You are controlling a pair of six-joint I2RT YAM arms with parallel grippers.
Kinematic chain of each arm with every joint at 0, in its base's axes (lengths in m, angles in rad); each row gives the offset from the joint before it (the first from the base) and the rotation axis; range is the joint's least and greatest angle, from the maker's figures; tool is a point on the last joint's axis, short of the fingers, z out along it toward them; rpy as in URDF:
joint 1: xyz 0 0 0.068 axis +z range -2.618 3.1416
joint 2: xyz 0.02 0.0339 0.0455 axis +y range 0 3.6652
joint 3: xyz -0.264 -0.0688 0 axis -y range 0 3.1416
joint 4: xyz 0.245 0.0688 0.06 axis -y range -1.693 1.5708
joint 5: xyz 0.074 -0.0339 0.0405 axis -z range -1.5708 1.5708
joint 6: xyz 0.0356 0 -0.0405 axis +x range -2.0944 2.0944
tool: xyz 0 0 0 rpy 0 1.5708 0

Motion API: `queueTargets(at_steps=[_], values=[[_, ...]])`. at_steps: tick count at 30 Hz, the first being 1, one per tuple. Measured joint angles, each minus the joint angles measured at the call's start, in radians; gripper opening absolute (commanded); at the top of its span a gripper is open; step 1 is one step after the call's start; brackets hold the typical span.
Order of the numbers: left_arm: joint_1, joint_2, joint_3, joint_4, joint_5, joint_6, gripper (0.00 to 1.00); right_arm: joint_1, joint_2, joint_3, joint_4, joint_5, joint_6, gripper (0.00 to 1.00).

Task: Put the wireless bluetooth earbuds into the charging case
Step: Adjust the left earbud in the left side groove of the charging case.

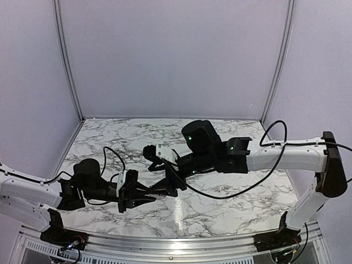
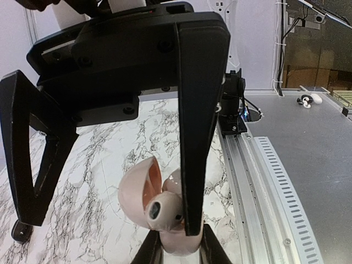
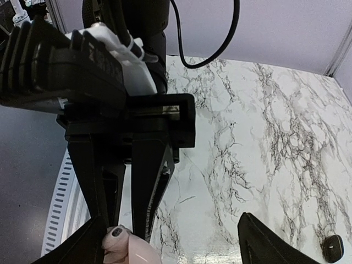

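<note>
Marble-veined desk (image 1: 247,214) from above, where my left hand (image 1: 144,195) meets my right hand (image 1: 168,186); left wrist shows the left clenched on the glossy pink pebble-shaped charging case (image 2: 165,234), one pink bean-like earbud (image 2: 157,211) sitting proud, which I'd nudge squarely down; right wrist shows the right hand released, fingers wide.

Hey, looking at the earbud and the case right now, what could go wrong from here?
The earbud sits proud on the open charging case, seemingly not seated; a finger of the right gripper close beside it could knock it off. The left gripper pinches only the case's lower end, so a push might twist it loose.
</note>
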Motion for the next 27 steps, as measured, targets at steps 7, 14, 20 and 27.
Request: queueTargets(at_steps=[7,14,20,27], values=[[0.0,-0.012,0.0,-0.004,-0.004,0.003,0.0,-0.002,-0.007,-0.015,0.013,-0.024,-0.001,0.75],[0.0,-0.015,0.0,-0.003,-0.005,0.003,0.0,-0.002,-0.047,-0.035,0.013,-0.029,-0.008,0.78],[0.0,-0.015,0.0,-0.003,-0.005,0.003,0.0,-0.002,-0.084,-0.043,0.008,-0.033,-0.023,0.76],[0.0,-0.015,0.0,-0.003,-0.005,0.002,0.0,-0.002,-0.1,-0.029,-0.027,-0.014,-0.042,0.57]])
